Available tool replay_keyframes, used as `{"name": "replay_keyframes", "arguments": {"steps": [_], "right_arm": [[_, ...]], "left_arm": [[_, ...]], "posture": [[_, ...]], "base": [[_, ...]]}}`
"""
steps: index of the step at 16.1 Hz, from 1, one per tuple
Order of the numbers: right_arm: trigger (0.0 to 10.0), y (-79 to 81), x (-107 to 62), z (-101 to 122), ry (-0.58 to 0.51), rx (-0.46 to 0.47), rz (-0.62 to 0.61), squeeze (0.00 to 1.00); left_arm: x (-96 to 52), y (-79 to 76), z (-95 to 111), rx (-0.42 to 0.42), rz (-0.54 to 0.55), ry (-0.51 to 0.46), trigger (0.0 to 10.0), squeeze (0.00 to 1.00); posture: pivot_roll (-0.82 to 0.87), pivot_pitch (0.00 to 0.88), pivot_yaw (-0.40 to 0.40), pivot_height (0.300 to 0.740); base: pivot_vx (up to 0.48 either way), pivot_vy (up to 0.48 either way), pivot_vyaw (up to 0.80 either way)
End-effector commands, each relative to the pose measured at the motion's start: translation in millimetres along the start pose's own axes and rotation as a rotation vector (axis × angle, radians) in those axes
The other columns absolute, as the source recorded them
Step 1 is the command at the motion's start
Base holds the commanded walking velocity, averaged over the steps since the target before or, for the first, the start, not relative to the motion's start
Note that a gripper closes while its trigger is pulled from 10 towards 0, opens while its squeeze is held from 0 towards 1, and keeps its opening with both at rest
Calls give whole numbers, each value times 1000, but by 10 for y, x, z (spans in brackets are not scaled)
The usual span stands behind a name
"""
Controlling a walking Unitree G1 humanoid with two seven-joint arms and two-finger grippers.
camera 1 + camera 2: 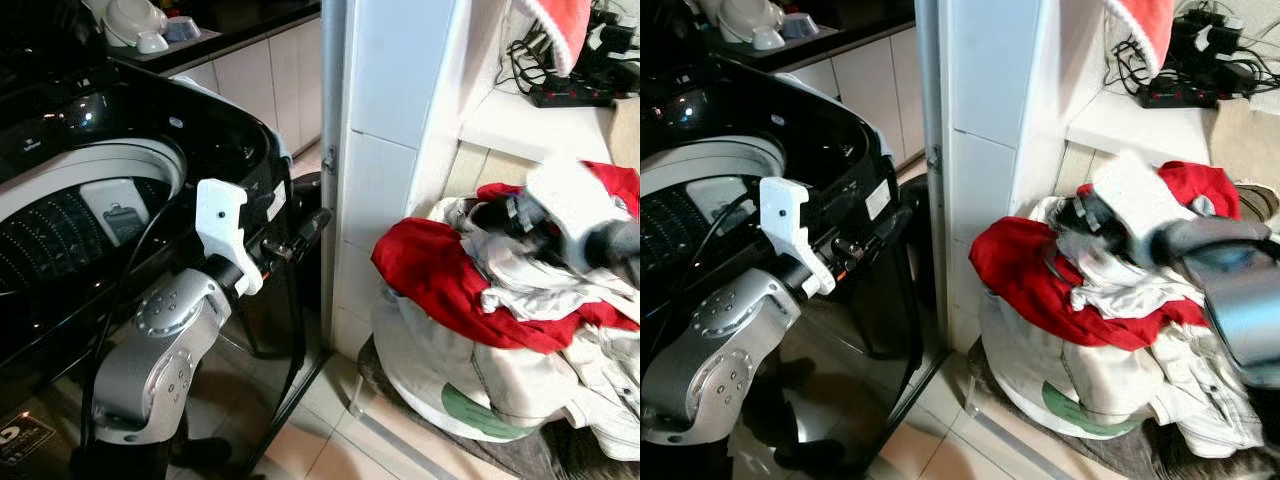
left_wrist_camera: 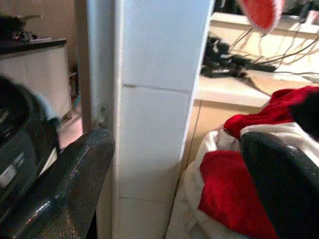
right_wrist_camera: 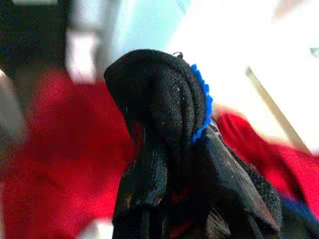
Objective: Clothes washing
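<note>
Head views: washing machine point(image 1: 90, 200) on the left w/ lid up, white tiled pillar point(image 1: 390, 150) in the middle, laundry pile point(image 1: 500, 300) of red and white clothes on the floor to the right. Left claw point(image 1: 300, 238) hangs beside the washer. Right claw point(image 1: 1090, 215), blurred, sits over the pile.
Left wrist: fingers point(image 2: 65, 184) spread apart, released, nothing between.
Right wrist: claw clenched on a black sock point(image 3: 169, 149) w/ blue trim, above the red clothes
</note>
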State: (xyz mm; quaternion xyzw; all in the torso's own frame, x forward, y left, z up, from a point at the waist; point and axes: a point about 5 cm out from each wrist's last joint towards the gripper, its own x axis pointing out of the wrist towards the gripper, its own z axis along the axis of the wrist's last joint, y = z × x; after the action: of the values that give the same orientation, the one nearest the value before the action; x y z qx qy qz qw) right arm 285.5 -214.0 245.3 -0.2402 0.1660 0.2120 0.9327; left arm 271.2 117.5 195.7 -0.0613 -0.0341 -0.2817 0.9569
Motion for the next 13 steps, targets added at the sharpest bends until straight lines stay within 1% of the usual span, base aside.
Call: {"name": "replay_keyframes", "arguments": {"steps": [1,2,3,4,5,6,7,8,9,10,11,12,13], "right_arm": [[0,-13,-33,230,-152,79,5,0],[0,64,52,417,-292,166,19,0],[0,211,161,610,-436,302,73,0],[0,310,215,712,-517,404,126,0],[0,360,245,760,-584,520,175,0],[0,422,273,812,-697,701,238,0],[0,456,297,828,-752,830,272,0],[0,467,306,837,-765,877,279,0],[0,473,321,849,-798,986,310,0],[0,480,311,867,-821,1043,350,0],[0,495,288,886,-837,1080,397,0],[0,509,259,899,-848,1124,446,0],[0,519,247,901,-844,1144,474,0]], "left_arm": [[49,-47,97,52,-5,-69,10000,0],[109,-77,138,72,26,-110,10000,0],[170,-166,182,-13,-35,-112,10000,0],[197,-266,233,-144,-134,-117,10000,0],[221,-300,298,-175,-145,-141,10000,0],[247,-406,396,-238,-228,-201,10000,1000],[258,-482,446,-265,-291,-237,10000,1000],[264,-498,458,-258,-299,-245,10000,1000],[269,-542,460,-227,-324,-239,10000,1000],[265,-559,444,-223,-335,-225,10000,1000],[259,-550,426,-221,-323,-217,10000,1000],[250,-513,424,-213,-290,-227,10000,1000],[247,-491,428,-213,-274,-234,10000,1000]], "posture": [[-83,0,27,740],[-81,0,27,740],[-82,0,26,740],[-78,0,24,740],[-77,0,21,740],[-75,0,18,740],[-68,0,10,740],[-68,0,10,740],[-64,0,2,740],[-67,0,1,740],[-67,0,1,740],[-70,0,2,740],[-72,0,2,740]], "base": [[0,0,0],[0,0,0],[0,0,0],[0,0,0],[0,0,0],[0,0,0],[0,0,0],[0,0,0],[0,0,0],[0,0,0],[0,0,0],[0,0,0],[0,0,0]]}}
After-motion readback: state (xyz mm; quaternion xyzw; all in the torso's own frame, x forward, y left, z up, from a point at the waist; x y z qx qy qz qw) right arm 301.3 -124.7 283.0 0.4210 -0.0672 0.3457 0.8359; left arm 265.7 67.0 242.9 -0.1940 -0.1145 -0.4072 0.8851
